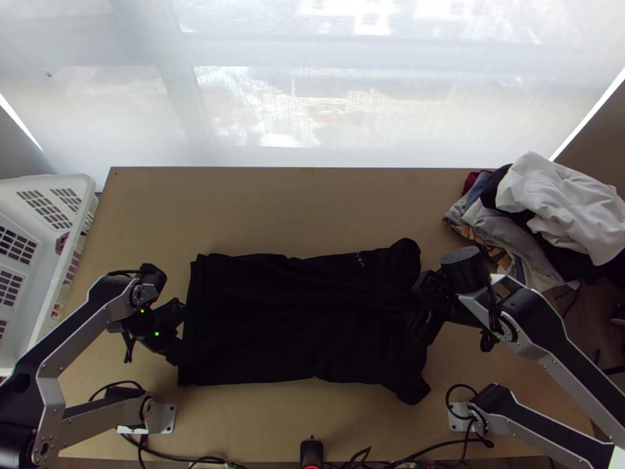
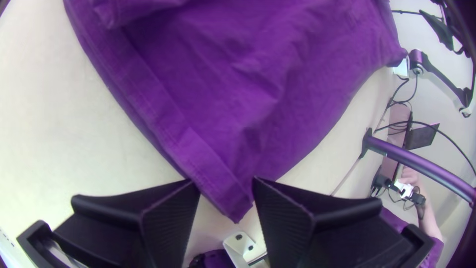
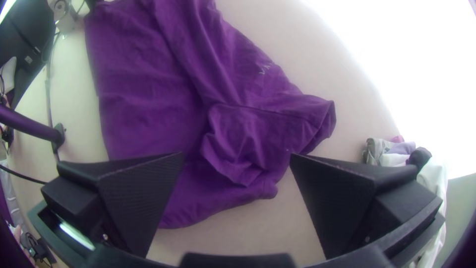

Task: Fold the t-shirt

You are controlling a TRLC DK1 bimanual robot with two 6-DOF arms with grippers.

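A: Where is the shirt (image 1: 305, 320)?
B: On the table (image 1: 258, 211), between the arms, nearer the near edge than the far one. It lies spread, with the neck-and-sleeve end rumpled. The number of layers cannot be told.

A: State its long axis.
B: Left to right, roughly parallel to the table's near edge. The hem (image 2: 163, 114) faces the left edge; the sleeves face the right.

A: Which gripper is nearer the hem?
B: The left gripper (image 2: 224, 182). Its fingers stand apart with the near hem corner between them; no closed grip shows. From there the shirt extends rightward and toward the far edge.

A: And the right gripper (image 3: 236, 155)?
B: Wide open above the neck-and-sleeve end. The shirt extends leftward from it.

A: Identify the step.
B: Probably taking hold at both ends for a lengthwise fold. Close the left gripper on the corner; align the right gripper with the near sleeve before closing. Caution: a shallow pinch may slip, and uneven lifting may skew the fold.

A: What lies farther out?
B: A clothes pile (image 1: 558, 207) at the far right corner; a white basket (image 1: 39, 205) at the left edge.
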